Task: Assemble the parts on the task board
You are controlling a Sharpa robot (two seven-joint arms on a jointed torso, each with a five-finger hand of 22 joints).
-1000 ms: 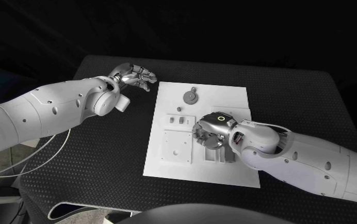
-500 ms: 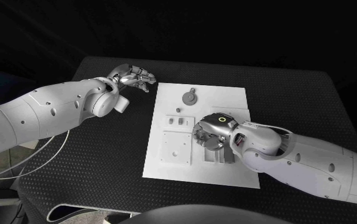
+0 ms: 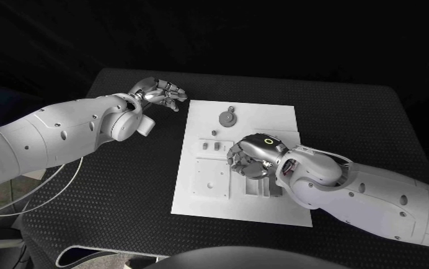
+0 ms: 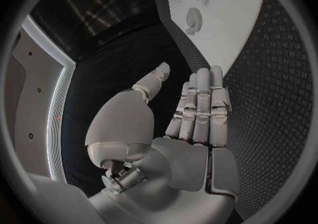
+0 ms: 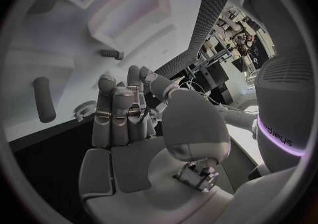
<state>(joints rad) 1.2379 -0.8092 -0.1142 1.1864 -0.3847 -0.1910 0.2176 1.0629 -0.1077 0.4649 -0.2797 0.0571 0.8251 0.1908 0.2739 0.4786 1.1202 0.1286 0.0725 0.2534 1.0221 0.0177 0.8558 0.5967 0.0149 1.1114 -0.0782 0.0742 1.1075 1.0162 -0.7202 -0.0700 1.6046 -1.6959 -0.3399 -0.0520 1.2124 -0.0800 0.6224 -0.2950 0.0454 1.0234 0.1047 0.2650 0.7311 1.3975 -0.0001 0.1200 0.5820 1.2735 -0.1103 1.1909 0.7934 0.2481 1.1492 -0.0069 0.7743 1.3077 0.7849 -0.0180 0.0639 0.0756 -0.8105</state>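
Board [image 3: 268, 115], one white plate, lies flat at the middle of the black surface [image 3: 358, 114]. One round grey part [image 3: 229, 117] sits near its far end, and two small pegs [image 3: 211, 145] stand side by side further in. Right hand [image 3: 250, 157] hovers low over the board's middle, fingers curled and close together, holding nothing. Left hand [image 3: 161, 92] hangs above the surface just off the board's far left corner, fingers extended, empty.
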